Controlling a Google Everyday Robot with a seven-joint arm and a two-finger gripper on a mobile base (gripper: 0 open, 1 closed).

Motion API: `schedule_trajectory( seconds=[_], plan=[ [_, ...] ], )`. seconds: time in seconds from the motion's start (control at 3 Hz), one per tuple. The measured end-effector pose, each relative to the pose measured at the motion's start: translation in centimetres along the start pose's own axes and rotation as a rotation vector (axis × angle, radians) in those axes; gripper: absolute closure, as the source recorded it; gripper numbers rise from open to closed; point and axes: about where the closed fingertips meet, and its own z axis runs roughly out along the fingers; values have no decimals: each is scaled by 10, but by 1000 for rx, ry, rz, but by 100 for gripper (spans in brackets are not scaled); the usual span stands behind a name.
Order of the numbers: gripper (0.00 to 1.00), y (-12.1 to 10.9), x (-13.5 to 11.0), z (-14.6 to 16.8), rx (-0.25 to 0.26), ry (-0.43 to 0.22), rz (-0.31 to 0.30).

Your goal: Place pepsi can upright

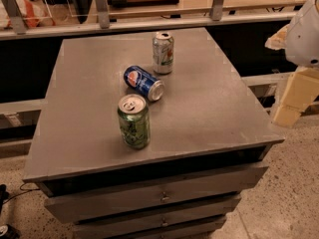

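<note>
The pepsi can [143, 82] is dark blue with a round red-white-blue logo. It lies on its side near the middle of the grey cabinet top [209, 108], with its silver end pointing to the front right. My gripper [286, 114] hangs off the table's right side, level with the can and well apart from it. It holds nothing that I can see.
A silvery-white can [163, 52] with green and orange print stands upright just behind the pepsi can. A green can [133, 121] stands upright just in front of it. The cabinet has drawers [162, 197] below. A railing [149, 24] runs behind the table.
</note>
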Motion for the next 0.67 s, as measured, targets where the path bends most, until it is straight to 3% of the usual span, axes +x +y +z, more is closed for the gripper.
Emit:
schedule_trajectory(
  seconds=[0.67],
  plan=[
    [0,-13,-15,4,11,-21,2]
  ],
)
